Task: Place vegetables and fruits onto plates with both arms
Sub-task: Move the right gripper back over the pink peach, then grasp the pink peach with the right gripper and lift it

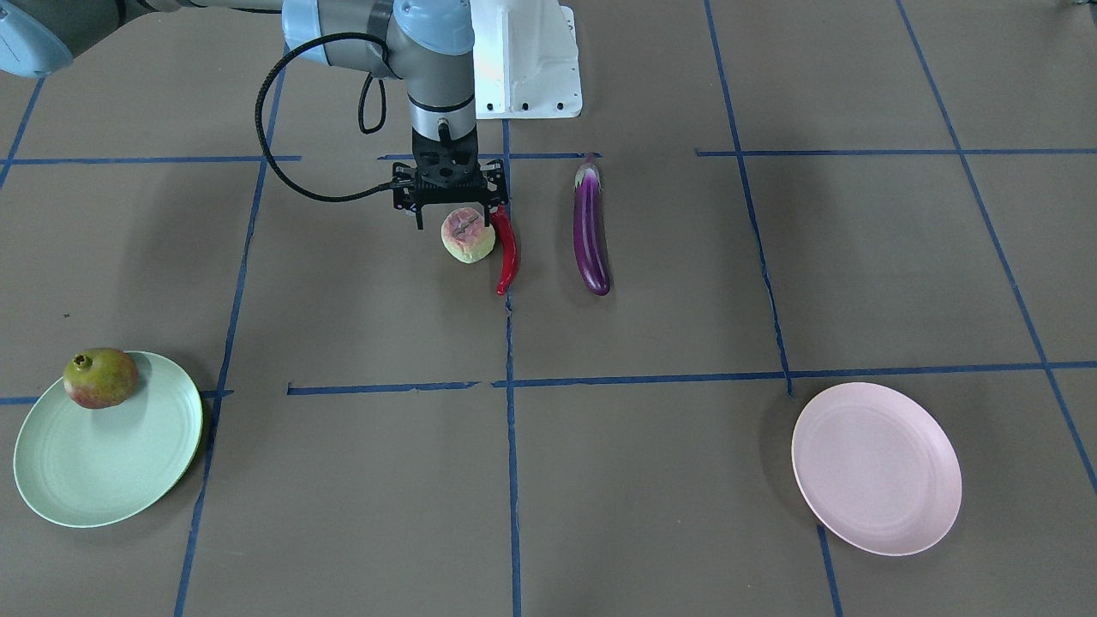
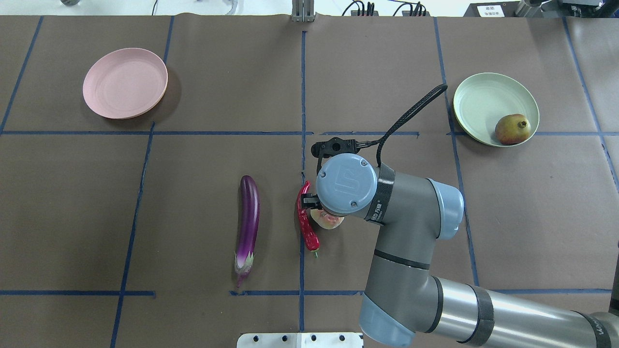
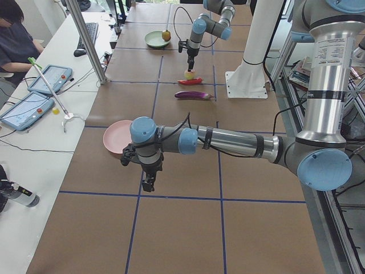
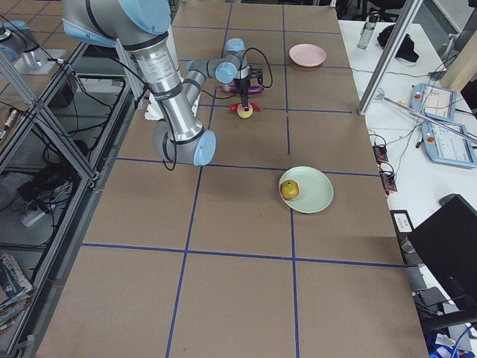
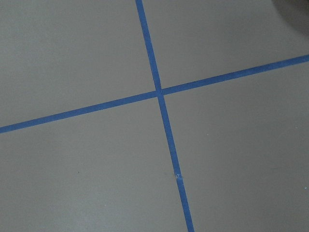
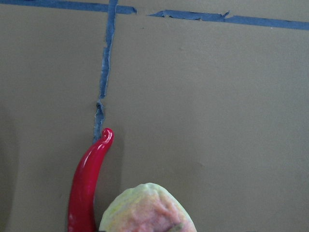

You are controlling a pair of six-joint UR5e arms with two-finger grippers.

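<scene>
The pale pink-green peach (image 1: 468, 236) lies on the table with the red chili pepper (image 1: 507, 253) touching its side. My right gripper (image 1: 460, 219) hangs open right above the peach, jaws spread to either side; the right wrist view shows the peach (image 6: 147, 210) and chili (image 6: 87, 188) just below. The purple eggplant (image 1: 590, 230) lies parallel, a little apart. The pomegranate (image 1: 100, 378) rests on the mint green plate (image 1: 111, 463). The pink plate (image 1: 874, 467) is empty. My left gripper (image 3: 147, 185) hovers near the pink plate (image 3: 114, 137); it is open.
The white robot base (image 1: 527, 60) stands just behind the fruit. Blue tape lines (image 5: 159, 92) cross the brown table. In the exterior left view, a metal pole (image 3: 85, 40), tablets (image 3: 25, 108) and a seated person lie beyond the table's left edge.
</scene>
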